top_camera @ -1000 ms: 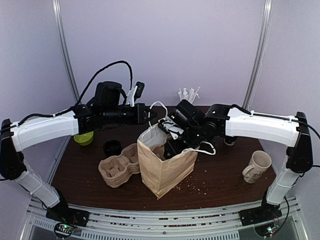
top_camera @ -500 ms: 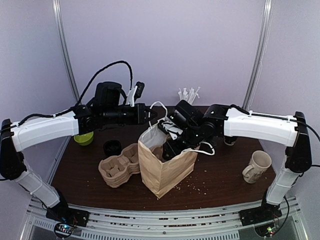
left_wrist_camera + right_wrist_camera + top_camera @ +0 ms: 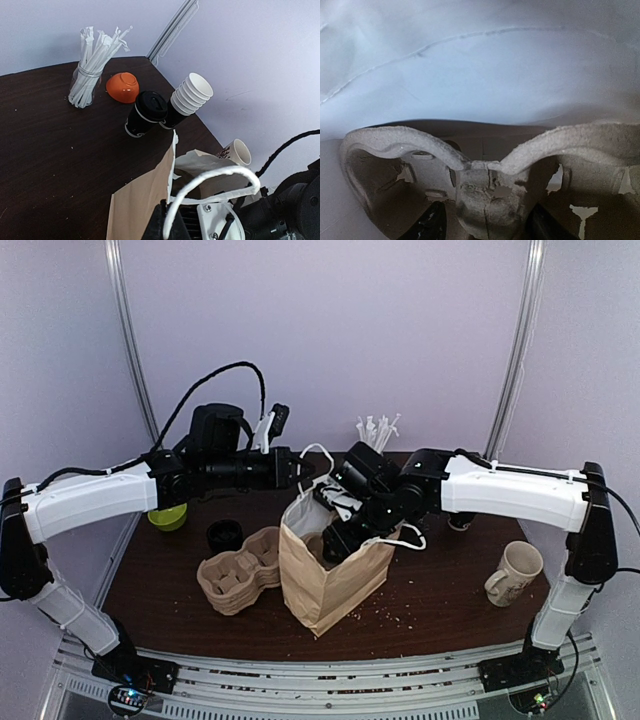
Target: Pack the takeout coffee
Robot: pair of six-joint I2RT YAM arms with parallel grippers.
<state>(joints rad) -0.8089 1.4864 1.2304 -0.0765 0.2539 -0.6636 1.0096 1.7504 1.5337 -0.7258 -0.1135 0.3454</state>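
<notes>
Inside the paper bag (image 3: 325,585), the right gripper (image 3: 484,227) jaws just spread off the pulp carrier (image 3: 485,170). The left gripper (image 3: 298,472) clamps the bag's handle (image 3: 215,175), and the takeout coffee (image 3: 145,114) waits behind the bag.

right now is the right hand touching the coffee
Apart: top view shows the right hand in the bag; left wrist view, the takeout coffee outside it.

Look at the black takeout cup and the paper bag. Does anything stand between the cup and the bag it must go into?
The table between the black cup and the paper bag looks bare. But the right gripper fills the bag's mouth, above a cup tray inside it, blocking entry.
</notes>
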